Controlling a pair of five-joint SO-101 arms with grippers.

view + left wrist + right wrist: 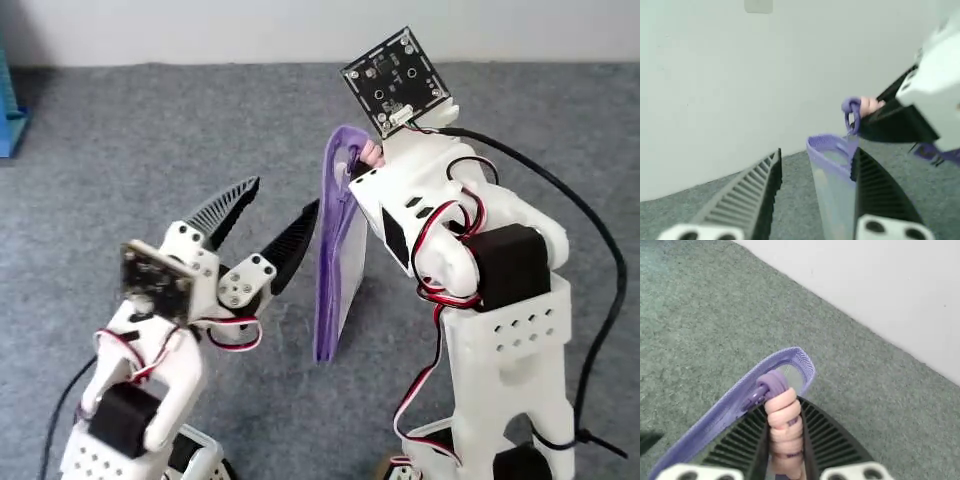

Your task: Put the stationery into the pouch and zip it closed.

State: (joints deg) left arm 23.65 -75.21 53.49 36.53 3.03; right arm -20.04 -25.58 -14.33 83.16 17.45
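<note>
Your right gripper (362,165) pinches the pouch (338,260) by its pink zip pull (785,422); your left gripper (285,195) gapes beside it. The pouch is still open.

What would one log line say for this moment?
pouch: held upright | right gripper: shut on pink pull | left gripper: open beside pouch

The pouch (335,270) is a flat, see-through sleeve with a purple border, standing on end, tall and a little tilted, its lower corner down at the grey carpet (150,130). At its top end a purple loop (771,382) joins a coiled pink pull (785,422) (nipped between the right gripper's (784,410) fingers). Its contents can't be made out.
</note>
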